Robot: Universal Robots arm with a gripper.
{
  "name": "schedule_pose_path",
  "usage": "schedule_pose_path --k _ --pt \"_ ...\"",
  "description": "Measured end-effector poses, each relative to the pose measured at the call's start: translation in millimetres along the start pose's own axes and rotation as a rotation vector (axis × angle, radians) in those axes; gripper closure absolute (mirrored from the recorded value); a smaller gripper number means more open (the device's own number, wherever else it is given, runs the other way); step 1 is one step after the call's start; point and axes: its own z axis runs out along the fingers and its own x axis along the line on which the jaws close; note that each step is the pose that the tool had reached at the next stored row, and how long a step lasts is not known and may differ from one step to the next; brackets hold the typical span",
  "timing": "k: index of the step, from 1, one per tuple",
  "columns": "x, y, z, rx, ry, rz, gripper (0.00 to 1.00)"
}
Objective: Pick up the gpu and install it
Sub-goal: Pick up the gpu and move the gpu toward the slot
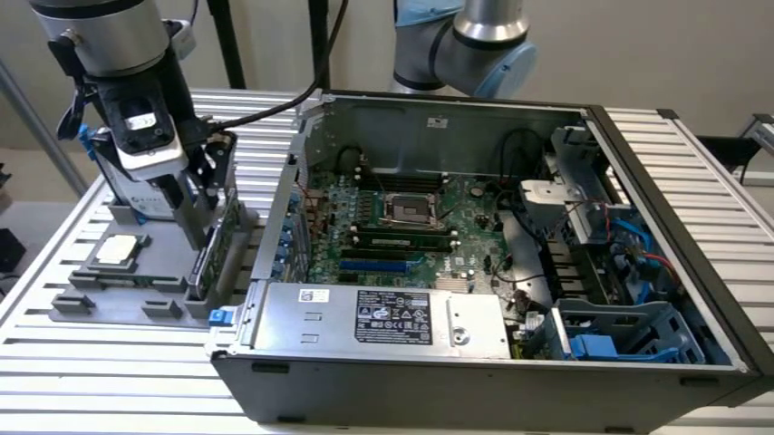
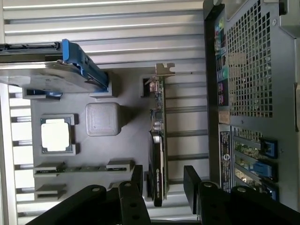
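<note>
**Inspector:** Gripper state?
**Operator:** I see the gripper (image 2: pixel 164 182) with its jaws apart, one finger on either side of the gpu (image 2: pixel 158 140). The card stands on edge in the grey holder tray (image 2: pixel 131 140), just beside the open computer case (image 1: pixel 484 390).
**Inspector:** Legible markings?
**Operator:** There is a white label on the power supply (image 1: pixel 393 317), but I cannot read the text.

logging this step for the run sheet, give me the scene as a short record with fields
tool: open, one jaw on each side of the gpu, not closed on it
gpu position: standing on edge in the grey holder tray
computer case: open, beside the tray
also on tray: cpu, hard drive with blue rails, memory stick
status: gpu not yet lifted or installed
</note>
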Motion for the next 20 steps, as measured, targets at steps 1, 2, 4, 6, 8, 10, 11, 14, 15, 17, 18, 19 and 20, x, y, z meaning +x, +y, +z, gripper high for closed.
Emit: schedule_pose_path --k 1,2,4,6,8,10,11,14,15,17,18,19,20 --pt "0.0 -0.5 1.8 0.0000 0.0000 0.000 0.52" --pt "0.0 -1.0 3.6 0.0000 0.0000 0.000 0.52" --pt "0.1 -1.8 7.2 0.0000 0.0000 0.000 0.52" --pt "0.1 -2.2 10.8 0.0000 0.0001 0.000 0.52" --pt "-0.1 -2.4 14.4 0.0001 0.0001 0.000 0.52" --pt "-0.6 -2.5 18.0 0.0000 0.0000 0.000 0.52" --pt "-0.9 -2.6 20.0 0.0000 -0.0001 0.000 0.52" --pt "-1.3 -2.8 25.3 0.0000 0.0000 0.000 0.52" --pt "-1.5 -2.9 27.2 0.0000 0.0000 0.000 0.52" --pt "-1.6 -3.0 30.9 -0.0001 -0.0001 0.000 0.52" --pt "-1.7 -3.1 32.7 0.0000 0.0000 0.000 0.52" --pt "-1.9 -3.2 34.5 0.0001 0.0004 0.000 0.52" --pt "-2.1 -3.3 36.2 0.0001 0.0009 0.000 0.52"
